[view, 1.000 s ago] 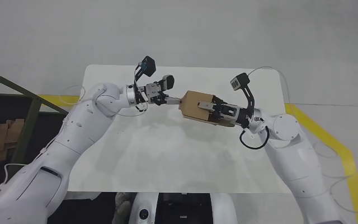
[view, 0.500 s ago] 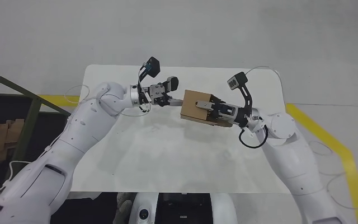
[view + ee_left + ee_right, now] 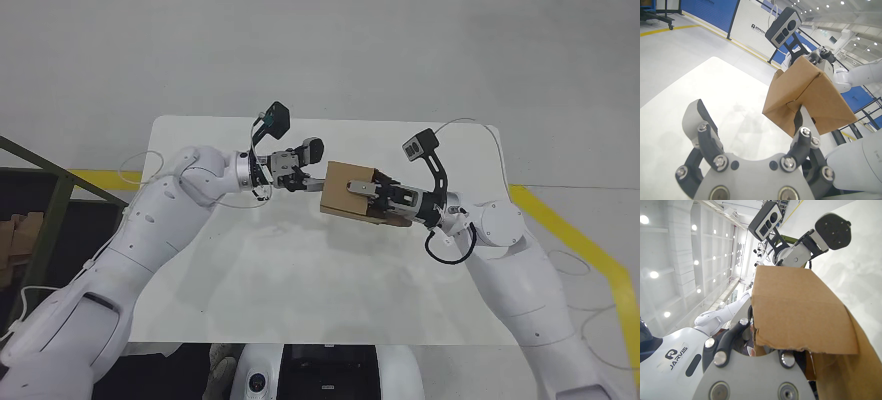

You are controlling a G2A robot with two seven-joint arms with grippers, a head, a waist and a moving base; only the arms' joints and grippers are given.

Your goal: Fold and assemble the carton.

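- Carton (image 3: 345, 190): brown cardboard, held above the table (image 3: 300, 290), midway between both arms; end flaps folded shut along a seam.
- Right jaws: closed on the carton's end toward that arm, one finger (image 3: 361, 187) along the top face.
- Left jaws: spread wide, gripping nothing; one fingertip (image 3: 806, 119) touching the end-flap seam.
- Step in hand, by judgement: pressing end flaps home; right grip firm, left push square on the seam, no crushing.
- Contents: interior hidden; cannot tell.
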